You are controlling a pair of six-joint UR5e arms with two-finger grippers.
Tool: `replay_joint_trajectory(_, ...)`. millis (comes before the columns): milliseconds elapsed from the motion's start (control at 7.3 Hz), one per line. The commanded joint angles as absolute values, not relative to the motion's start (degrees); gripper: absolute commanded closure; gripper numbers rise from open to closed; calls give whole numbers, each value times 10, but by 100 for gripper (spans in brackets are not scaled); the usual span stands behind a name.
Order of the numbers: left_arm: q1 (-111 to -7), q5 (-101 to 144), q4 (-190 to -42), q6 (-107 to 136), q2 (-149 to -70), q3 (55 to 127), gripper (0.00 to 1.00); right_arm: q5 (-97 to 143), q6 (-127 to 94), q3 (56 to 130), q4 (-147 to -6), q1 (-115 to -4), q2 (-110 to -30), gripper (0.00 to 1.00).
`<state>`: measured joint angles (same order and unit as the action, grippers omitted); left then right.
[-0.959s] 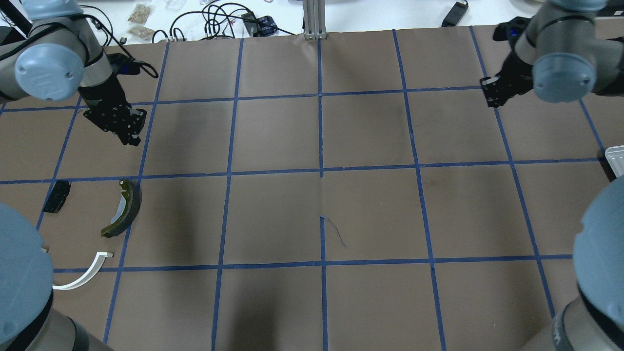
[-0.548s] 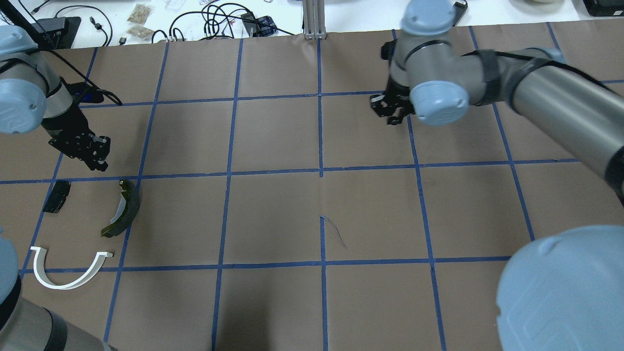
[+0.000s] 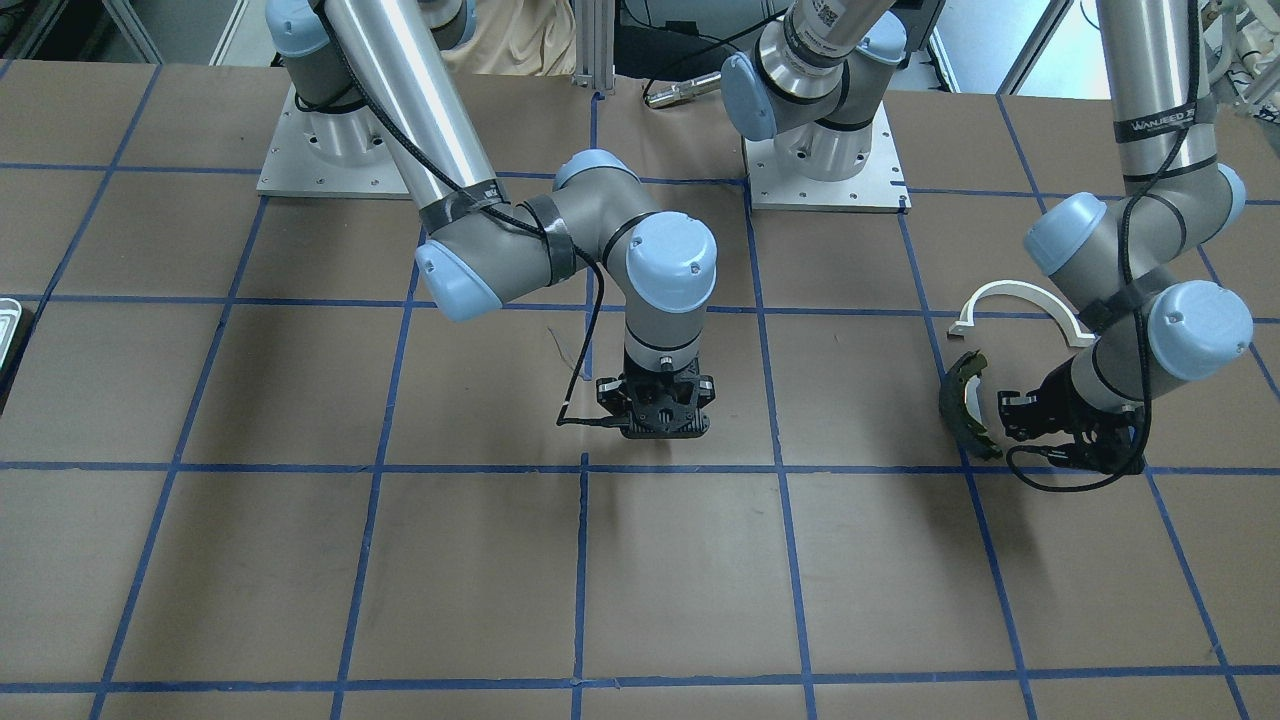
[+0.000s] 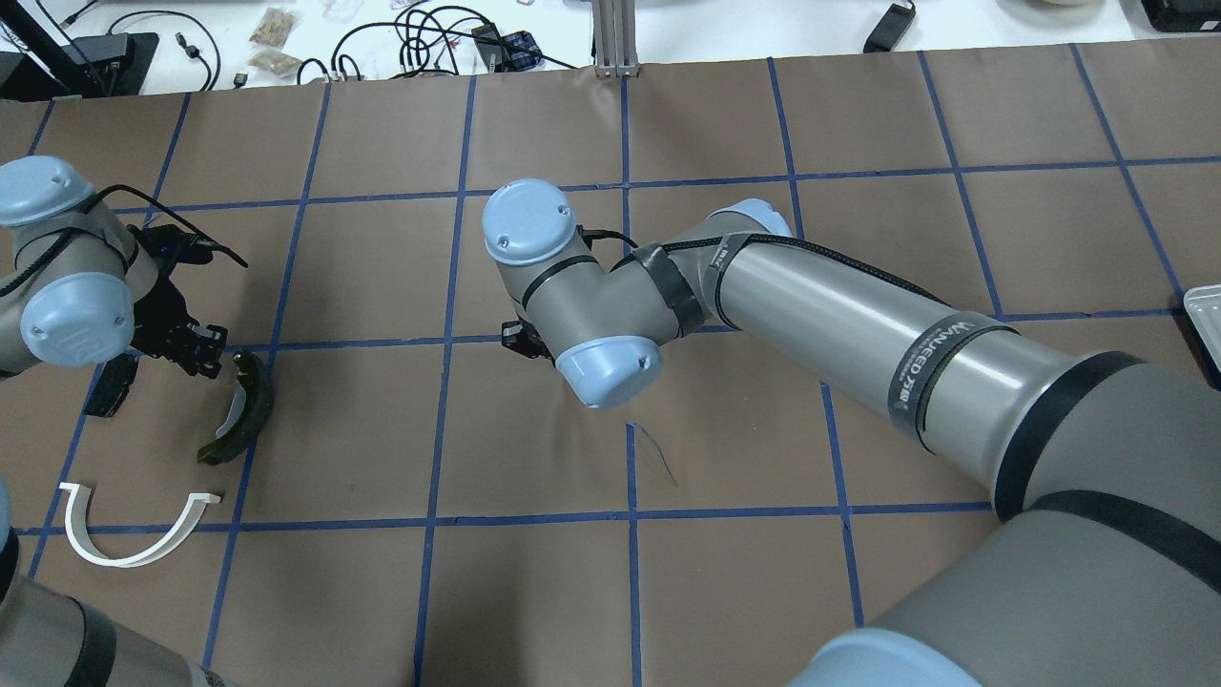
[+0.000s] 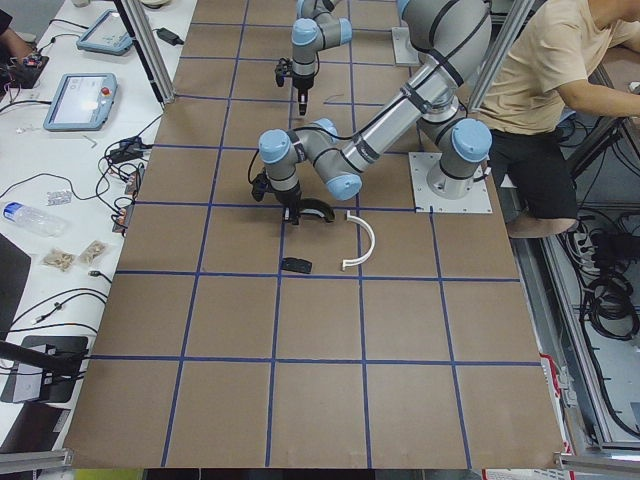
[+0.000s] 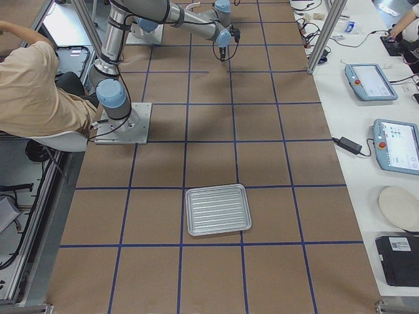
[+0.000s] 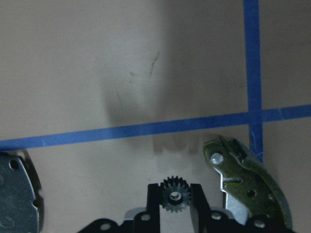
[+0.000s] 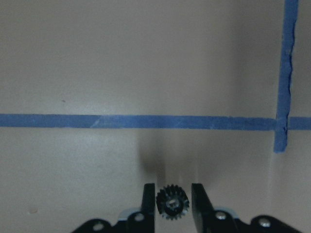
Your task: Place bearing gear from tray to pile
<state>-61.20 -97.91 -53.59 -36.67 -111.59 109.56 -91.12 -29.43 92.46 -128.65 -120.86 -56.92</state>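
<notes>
Gear [image 7: 175,195] sits clamped between left gripper [image 7: 175,188] jaws; right gripper [image 8: 171,190] likewise clamps second gear [image 8: 172,202].

Silvery ribbed metal tray [image 6: 190,210], matt brown paper table [image 6: 262,118].

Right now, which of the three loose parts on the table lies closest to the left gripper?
The olive-green curved brake shoe, just beside the left gripper; the black pad and white arch lie farther off.
</notes>
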Motion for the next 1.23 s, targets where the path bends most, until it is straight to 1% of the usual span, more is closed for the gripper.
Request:
replay_joint_trajectory(0,-609,-977,-534,-369,-1112,1121,100,-917,-262,910,-1275,-1183,-597,0)
replay_joint_trajectory(137,-606,-977,-528,-374,-1104,1138,100,-918,-202,888,-1213,-1130,-635,0)
replay_joint_trajectory(274,-599,-977,-528,-382,-1098,1143,100,-917,-146,860,-1135,-1080,-687,0)
replay_joint_trajectory(411,-586,-977,-528,-399,-1092,1142,100,-912,-101,840,-1087,-1024,-729,0)
replay_joint_trajectory(548,-577,-976,-528,-404,-1091,1143,100,-910,-94,834,-1044,-982,-766,0)
replay_joint_trajectory(822,-574,-976,-528,-411,-1091,1143,100,-909,-96,851,-952,-963,-856,0)
replay_joint_trajectory(959,-564,-976,-529,-412,-1092,1145,72,-908,-91,864,-949,-960,-864,0)
replay_joint_trajectory(1096,-562,-976,-530,-412,-1092,1144,51,-916,-65,860,-954,-953,-863,0)
